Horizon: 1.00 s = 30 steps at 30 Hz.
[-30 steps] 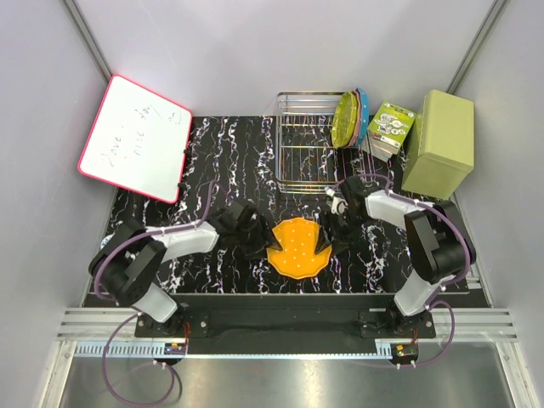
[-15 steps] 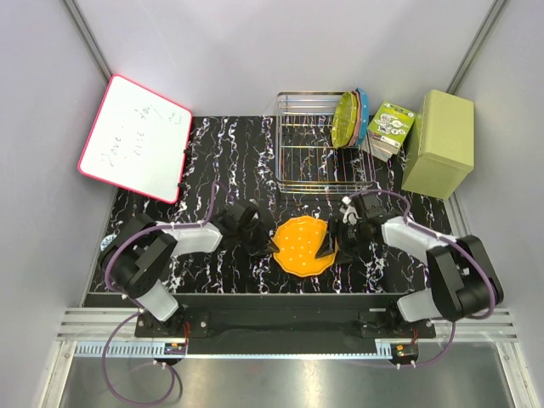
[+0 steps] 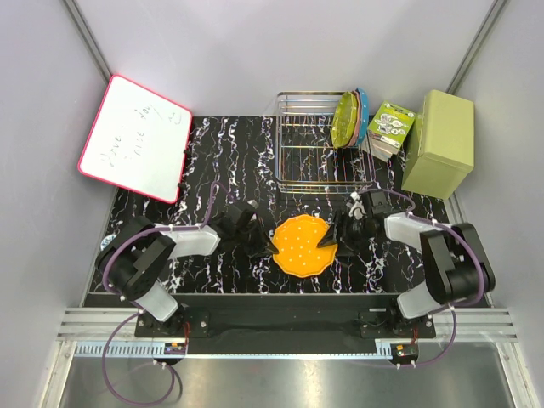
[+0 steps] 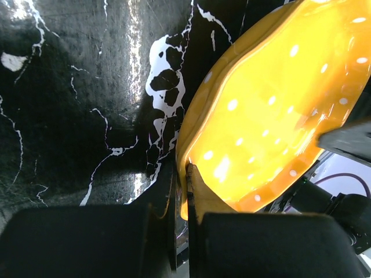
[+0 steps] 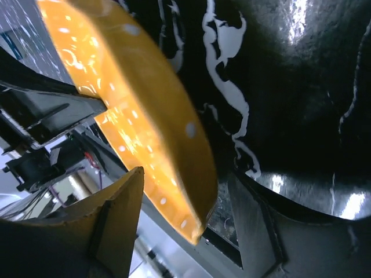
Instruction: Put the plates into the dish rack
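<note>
Within left hand (image 4: 182,176), orange plate (image 4: 272,116)

The green plate, reddish plate and blue plate (image 3: 363,112) are filling the right end of the dish rack (image 3: 313,144), leaving its left and middle open from above. Bare table (image 3: 297,202) is lying between the rack and the orange plate (image 3: 303,245), which the left gripper (image 3: 269,248) and right gripper (image 3: 333,244) are hemming in sideways.

Lone plate (image 3: 303,244) lies on table (image 3: 212,161) between left gripper (image 3: 266,246) and right gripper (image 3: 333,240) (one at each rim). Dish rack (image 3: 310,153) stands behind, three plates (image 3: 345,121) upright at its right end.
</note>
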Motion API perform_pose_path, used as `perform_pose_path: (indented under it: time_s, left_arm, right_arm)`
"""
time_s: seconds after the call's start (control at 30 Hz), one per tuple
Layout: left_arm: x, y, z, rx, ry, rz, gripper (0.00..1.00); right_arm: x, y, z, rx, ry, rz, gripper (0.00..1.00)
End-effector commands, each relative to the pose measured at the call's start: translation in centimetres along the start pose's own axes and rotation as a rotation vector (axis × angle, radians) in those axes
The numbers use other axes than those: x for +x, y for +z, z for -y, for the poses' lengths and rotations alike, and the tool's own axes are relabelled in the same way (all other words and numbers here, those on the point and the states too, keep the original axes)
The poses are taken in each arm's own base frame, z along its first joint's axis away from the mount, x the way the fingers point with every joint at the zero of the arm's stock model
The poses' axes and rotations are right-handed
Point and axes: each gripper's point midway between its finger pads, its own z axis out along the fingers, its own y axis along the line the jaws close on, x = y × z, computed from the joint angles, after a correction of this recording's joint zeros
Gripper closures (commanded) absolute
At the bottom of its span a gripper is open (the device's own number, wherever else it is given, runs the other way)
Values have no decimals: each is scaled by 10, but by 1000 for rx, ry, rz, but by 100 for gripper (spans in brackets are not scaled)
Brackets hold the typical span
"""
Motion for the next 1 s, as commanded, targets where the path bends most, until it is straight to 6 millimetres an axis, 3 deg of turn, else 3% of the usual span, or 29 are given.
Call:
perform_pose_path:
  time_s: [0.0, 0.13, 0.27, 0.37, 0.4, 0.47, 0.5, 0.53, 0.57, 0.6, 0.67, 0.7, 0.73, 0.77, 0.8, 0.83, 0.87, 0.9, 0.93, 0.97]
  left_arm:
    - [9, 3, -3, 16, 40, -39, 100]
    - [12, 4, 2, 30, 51, -49, 100]
    - [15, 3, 5, 41, 56, -57, 100]
    - [15, 2, 6, 42, 60, -54, 100]
    - [15, 1, 6, 40, 60, -57, 100]
    - [16, 1, 5, 38, 64, -58, 100]
    - [16, -1, 6, 37, 63, -59, 96]
    - [14, -2, 4, 24, 70, -52, 85]
    - [13, -5, 2, -4, 80, -55, 52]
    - [8, -11, 5, -8, 110, -38, 40]
    - [-11, -23, 5, -38, 225, -3, 24]
    - [-24, -34, 13, -27, 285, 32, 16]
    - [-48, -45, 9, -57, 414, 90, 14]
    - [-70, -65, 24, -73, 499, 148, 13]
    - [-93, -81, 21, -129, 569, 209, 12]
    - [-138, -109, 21, -290, 695, 366, 10]
    - [-158, -132, 20, -379, 722, 466, 4]
    - [-179, -152, 17, -469, 731, 565, 1]
    - [-206, -184, 8, -622, 751, 685, 1]
    - [-221, -203, 15, -648, 756, 779, 1]
  right_arm:
    - [-10, 10, -16, -104, -20, -40, 36]
    - [-13, 13, -15, -114, -54, -18, 44]
    - [-23, 6, -32, -192, -77, 75, 47]
    - [-14, 4, -41, -219, -93, 73, 63]
    - [-14, 2, -43, -221, -98, 78, 76]
    - [-14, -4, -47, -221, -117, 100, 90]
    - [-16, -6, -48, -210, -125, 112, 99]
    - [-18, -12, -53, -216, -149, 132, 100]
    - [-13, -15, -51, -196, -144, 116, 100]
    - [-16, -26, -61, -202, -180, 146, 100]
    - [-9, -37, -62, -164, -193, 136, 100]
    - [-14, -53, -79, -183, -242, 173, 100]
    - [-14, -62, -86, -187, -294, 185, 100]
    - [-14, -77, -99, -187, -324, 191, 100]
    - [-15, -93, -113, -194, -385, 234, 100]
    - [-13, -103, -118, -177, -437, 243, 100]
    - [-24, -125, -144, -196, -505, 308, 100]
    - [-31, -136, -155, -189, -542, 344, 100]
    - [-37, -146, -167, -188, -588, 371, 100]
    - [-46, -169, -194, -208, -643, 426, 100]
